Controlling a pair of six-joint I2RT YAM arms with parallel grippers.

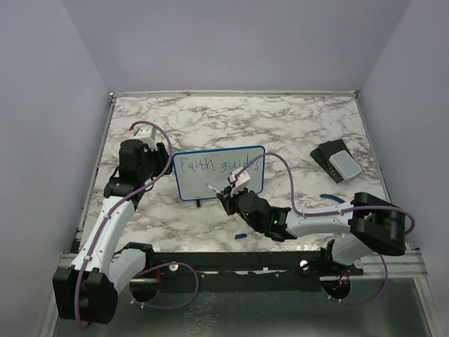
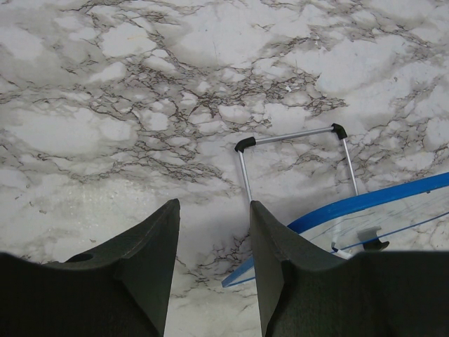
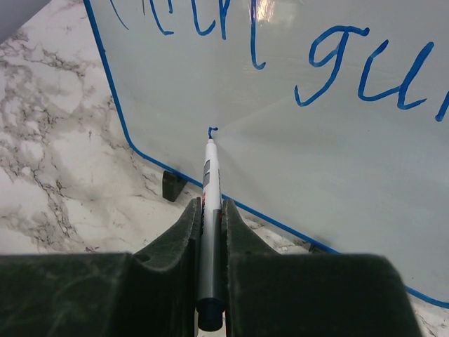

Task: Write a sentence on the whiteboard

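Note:
The whiteboard (image 1: 203, 184), white with a thin blue frame, stands upright mid-table. "Faith guides" (image 1: 217, 166) is written in blue along its top. In the right wrist view the whiteboard (image 3: 316, 175) fills the frame and a short blue stroke (image 3: 212, 130) starts a second line. My right gripper (image 3: 210, 205) is shut on a grey and white marker (image 3: 210, 232), its tip touching the board just below that stroke. My left gripper (image 2: 214, 207) is open and empty behind the board's left end, over its blue edge (image 2: 351, 207) and wire stand (image 2: 291, 137).
A dark block with a pale grey pad (image 1: 337, 162) lies at the right rear. A blue marker cap (image 1: 332, 199) lies right of the board and a small blue piece (image 1: 240, 236) near the front edge. Purple walls close the table in.

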